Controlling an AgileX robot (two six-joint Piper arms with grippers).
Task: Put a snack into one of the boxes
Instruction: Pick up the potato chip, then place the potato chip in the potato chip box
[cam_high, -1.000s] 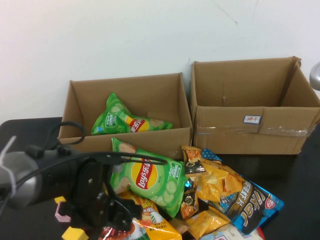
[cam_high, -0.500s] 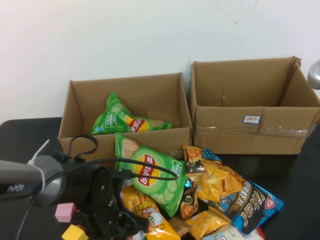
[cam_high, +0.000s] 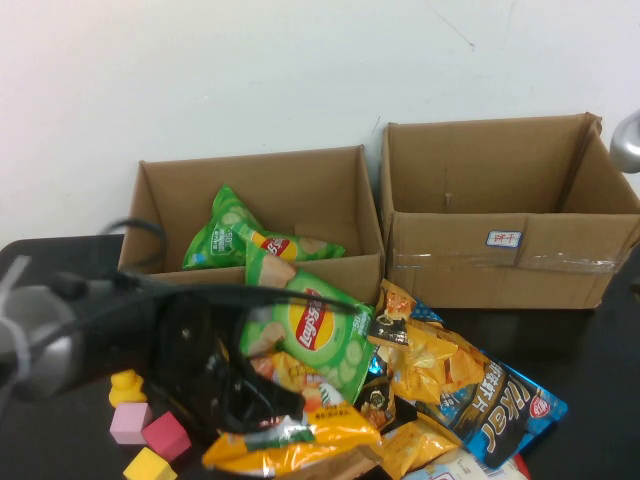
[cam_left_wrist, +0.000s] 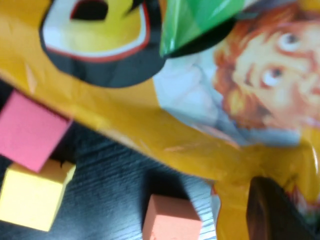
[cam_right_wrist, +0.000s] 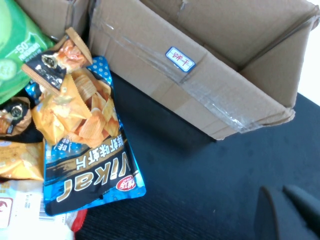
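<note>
The left tool (cam_high: 262, 415), open 1 second ago, has clamped the yellow snack bag (cam_high: 300, 440) and lifted it at the tabletop's front edge; the low box (cam_high: 250, 275) waits behind. The right tool (cam_right_wrist: 282, 212) stays shut, parked right.

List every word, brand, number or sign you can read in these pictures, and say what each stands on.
"Lay's": green chip bag on the pile.
"Lay's", small: green bag in the low box.
"50": green bag's corner.
"Vikar": blue bag.
Sticker on the taped box: red characters, "饼干".
</note>
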